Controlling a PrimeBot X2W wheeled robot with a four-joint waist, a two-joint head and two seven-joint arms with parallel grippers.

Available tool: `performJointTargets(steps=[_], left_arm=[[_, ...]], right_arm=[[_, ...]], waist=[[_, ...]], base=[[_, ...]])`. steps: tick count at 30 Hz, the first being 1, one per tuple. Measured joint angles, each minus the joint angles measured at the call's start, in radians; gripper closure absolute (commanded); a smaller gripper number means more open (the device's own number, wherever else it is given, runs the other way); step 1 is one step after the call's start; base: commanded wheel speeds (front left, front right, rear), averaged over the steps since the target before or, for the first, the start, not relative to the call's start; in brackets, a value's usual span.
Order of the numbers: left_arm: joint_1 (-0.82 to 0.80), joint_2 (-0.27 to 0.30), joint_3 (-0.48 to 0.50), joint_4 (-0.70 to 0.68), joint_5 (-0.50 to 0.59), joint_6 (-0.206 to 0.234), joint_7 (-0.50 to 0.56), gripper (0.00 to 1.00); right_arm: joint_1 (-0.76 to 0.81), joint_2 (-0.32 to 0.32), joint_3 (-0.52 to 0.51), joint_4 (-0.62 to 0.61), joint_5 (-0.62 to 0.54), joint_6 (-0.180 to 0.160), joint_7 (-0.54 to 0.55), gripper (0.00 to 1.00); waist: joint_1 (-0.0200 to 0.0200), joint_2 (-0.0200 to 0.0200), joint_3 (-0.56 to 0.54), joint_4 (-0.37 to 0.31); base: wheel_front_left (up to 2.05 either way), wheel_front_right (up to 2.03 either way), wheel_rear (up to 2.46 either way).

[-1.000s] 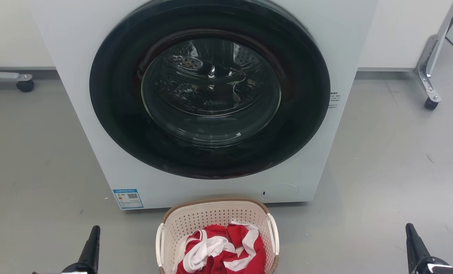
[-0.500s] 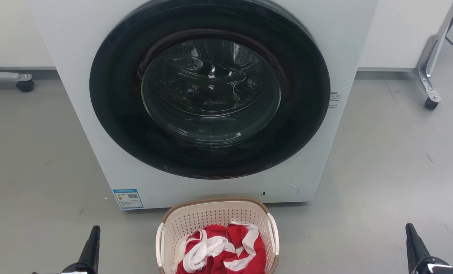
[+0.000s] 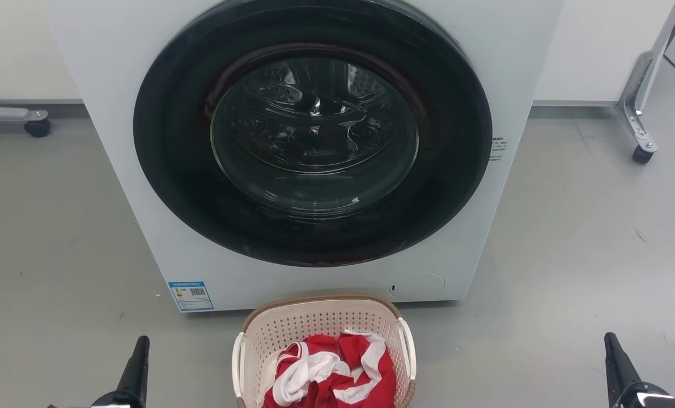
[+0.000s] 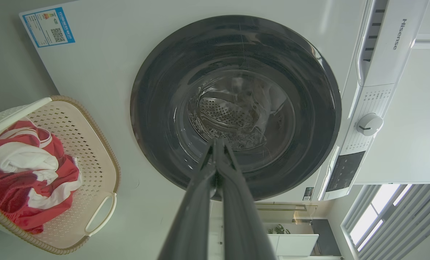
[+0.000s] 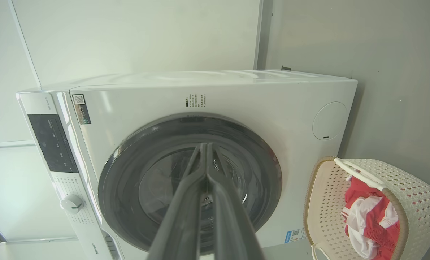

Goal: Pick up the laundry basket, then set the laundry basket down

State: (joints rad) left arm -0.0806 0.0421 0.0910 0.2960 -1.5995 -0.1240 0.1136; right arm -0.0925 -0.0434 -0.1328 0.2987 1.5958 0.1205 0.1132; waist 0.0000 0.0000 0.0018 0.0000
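Observation:
The laundry basket (image 3: 314,320) is cream perforated plastic with a brown rim and white side handles. It stands on the floor at the bottom centre of the head view, just in front of the washer, with red and white clothes (image 3: 328,371) inside. It also lies at the left of the left wrist view as the laundry basket (image 4: 92,144) and at the lower right of the right wrist view as the laundry basket (image 5: 413,202). My left gripper (image 3: 139,354) is low at the left, well apart from the basket, shut and empty (image 4: 216,144). My right gripper (image 3: 612,348) is far right, shut and empty (image 5: 204,148).
A white front-loading washer (image 3: 116,113) with a dark round door (image 3: 314,130), closed, rises right behind the basket. Grey floor (image 3: 569,255) spreads on both sides. A wheeled metal frame leg (image 3: 640,119) stands at the right, and a caster (image 3: 37,126) at the far left.

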Motion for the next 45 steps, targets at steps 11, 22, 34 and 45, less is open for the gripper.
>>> performJointTargets(steps=[11, 22, 34, 45], left_arm=[[0.000, 0.000, 0.000, 0.000, 0.000, 0.000, 0.000, 1.00], [0.000, 0.000, 0.000, 0.000, 0.000, 0.000, 0.000, 1.00], [0.000, 0.000, 0.000, 0.000, -0.001, 0.000, 0.000, 1.00], [0.000, 0.000, 0.000, -0.001, -0.001, 0.000, 0.000, 1.00]], right_arm=[[0.000, 0.000, 0.000, 0.000, 0.000, 0.000, 0.000, 1.00], [0.000, 0.000, 0.000, 0.000, 0.000, 0.000, 0.000, 1.00], [0.000, 0.000, 0.000, -0.001, 0.000, 0.000, 0.000, 1.00], [0.000, 0.000, 0.000, -0.001, 0.000, 0.000, 0.000, 1.00]], waist=[[0.0000, 0.0000, 0.000, 0.000], [0.0000, 0.0000, 0.000, 0.000], [0.0000, 0.0000, 0.000, 0.000], [0.0000, 0.0000, 0.000, 0.000]], base=[[0.00, 0.00, 0.00], [0.00, 0.00, 0.00], [0.00, 0.00, 0.00], [0.00, 0.00, 0.00]])
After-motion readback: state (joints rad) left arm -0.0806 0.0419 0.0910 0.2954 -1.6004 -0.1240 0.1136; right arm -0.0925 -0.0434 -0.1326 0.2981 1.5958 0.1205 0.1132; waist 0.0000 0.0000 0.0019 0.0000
